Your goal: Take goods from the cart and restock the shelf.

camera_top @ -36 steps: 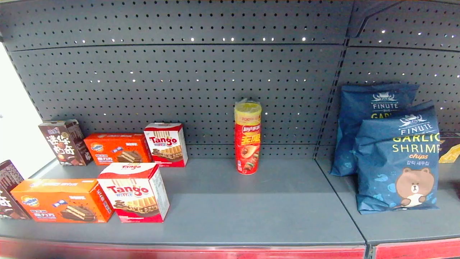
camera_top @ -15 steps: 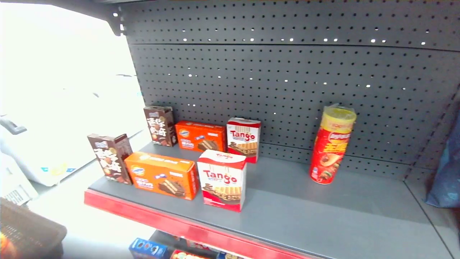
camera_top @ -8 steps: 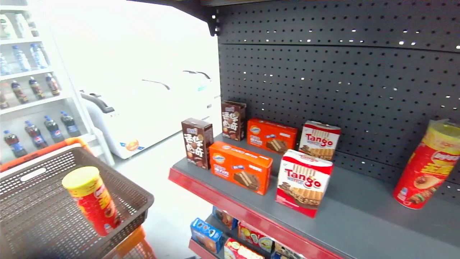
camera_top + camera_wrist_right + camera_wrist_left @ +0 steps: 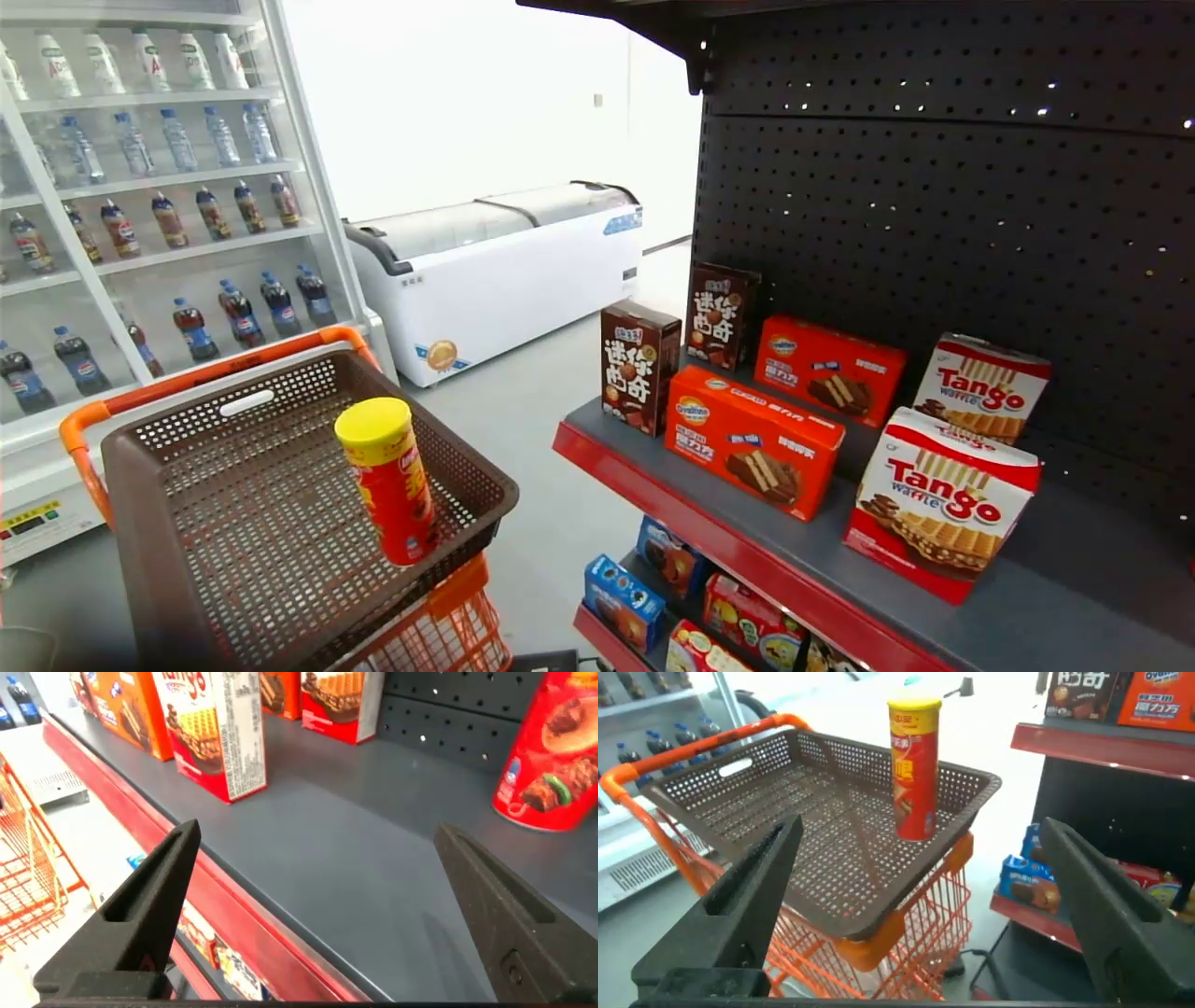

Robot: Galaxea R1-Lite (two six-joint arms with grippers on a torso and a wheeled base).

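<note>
Fetch the chip can (image 4: 390, 481) from the cart basket (image 4: 299, 392).
Left gripper (image 4: 920, 833) and right gripper (image 4: 318, 833) gape empty; I'd clamp mid-can, at the basket's 4 o'clock.

- Red-and-white box (image 4: 943, 504), shelf (image 4: 1074, 611) front edge: red lettering, legible.
- Brown box (image 4: 639, 366), shelf's left corner: white characters.
- Canister (image 4: 390, 481) in cart (image 4: 140, 541): label print indistinct.

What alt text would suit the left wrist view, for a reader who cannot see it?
The open left gripper faces a red can with a yellow lid, standing in the brown basket on top of an orange cart. Beside the cart is a shelf with a red edge, with boxes on it.
</note>
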